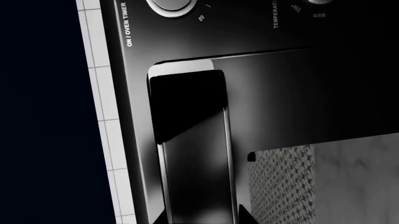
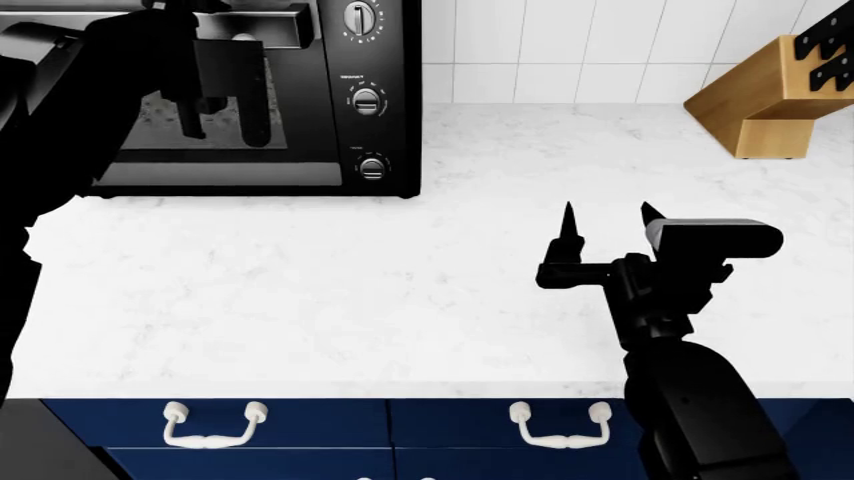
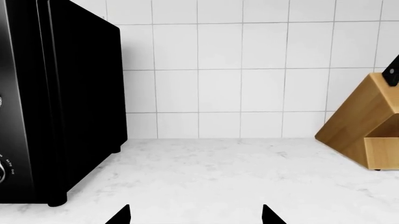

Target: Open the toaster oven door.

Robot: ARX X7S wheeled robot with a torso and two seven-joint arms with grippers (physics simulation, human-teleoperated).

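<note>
Left gripper (image 2: 220,105) at toaster oven (image 2: 387,60) door (image 2: 214,175), 11 o'clock, jaws' state untellable | right gripper (image 2: 607,222) idle over worktop (image 2: 334,290), jaws wide.

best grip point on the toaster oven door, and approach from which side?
Take the bar handle along the door's top edge, coming from the front. It stands proud of the panel, so fingers can likely close around it; the glass is flat. The left gripper is already there.

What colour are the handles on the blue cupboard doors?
White. The cupboard handles show best in the head view, curved and pale against the navy doors.
</note>
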